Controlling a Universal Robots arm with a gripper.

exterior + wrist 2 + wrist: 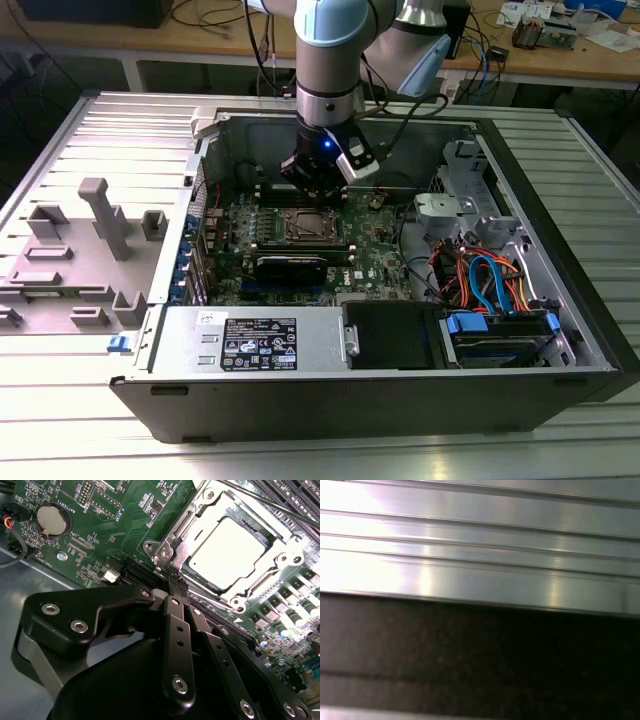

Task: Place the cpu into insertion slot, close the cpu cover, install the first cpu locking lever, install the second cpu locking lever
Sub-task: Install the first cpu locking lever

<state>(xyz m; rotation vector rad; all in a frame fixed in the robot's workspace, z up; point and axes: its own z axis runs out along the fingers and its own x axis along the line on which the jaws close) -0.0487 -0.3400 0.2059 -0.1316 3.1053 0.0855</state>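
Second wrist view, nearest: the black, matte, bolted linkage of the gripper (177, 580). Its two slim fingers (172, 610) are pressed together, and their tips rest at the near corner of the insertion slot (162, 552). Whether anything thin is pinched between them cannot be made out. Just beyond, the cpu (232, 555) lies seated in the slot, its flat metal top glaring white under the light. The cpu cover (192, 527), a silvery stamped frame, lies flat around it. A thin dark rod (270, 507) crosses past the far edge of the cover, both of its ends cut off. The green motherboard (100, 535) carries a round coin cell (52, 520).

Exterior view: the arm (330, 60) stands upright inside the open computer case (560, 380), hiding the board behind it. The gripper (318, 185) sits at the far edge of the socket. A ribbed aluminium table (60, 440) bears the case.

First wrist view: grooved bright metal profiles (480, 565) above a dark, indistinct band.
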